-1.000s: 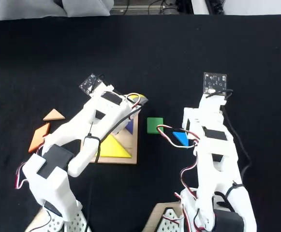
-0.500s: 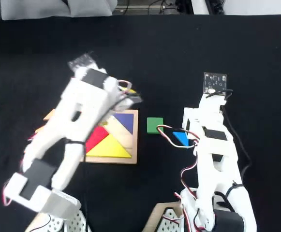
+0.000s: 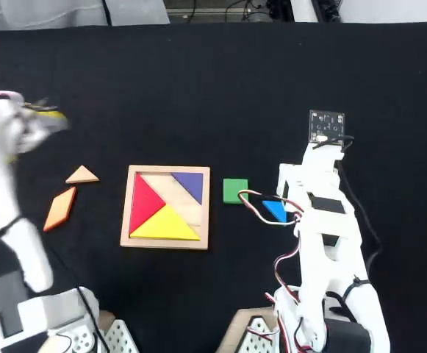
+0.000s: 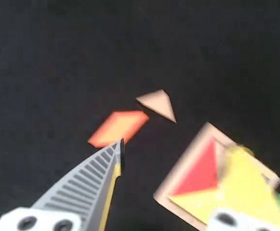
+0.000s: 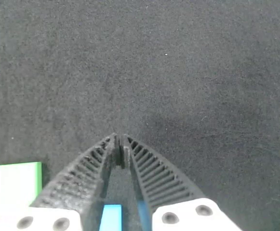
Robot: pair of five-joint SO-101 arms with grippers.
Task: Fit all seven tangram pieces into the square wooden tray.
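Your left hand (image 3: 49, 120) wide open, empty; right hand (image 5: 119, 149) shut, empty. Centre over orange parallelogram (image 3: 59, 208), 9 o'clock of tray (image 3: 165, 245).

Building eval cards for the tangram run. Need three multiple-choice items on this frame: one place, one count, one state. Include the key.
1. Where is the green square relative to the wooden tray?
A) inside it
B) outside, between it and the blue triangle
C) stacked on its rim

2. How many pieces lie in the tray?
A) three
B) five
C) seven

3. The right gripper is:
A) wide open
B) shut on the green square
C) shut on nothing

Key:
1 B, it lies beside the tray, toward the blue triangle.
2 A, just the red triangle, yellow triangle and purple triangle.
3 C, its fingertips meet with nothing between.
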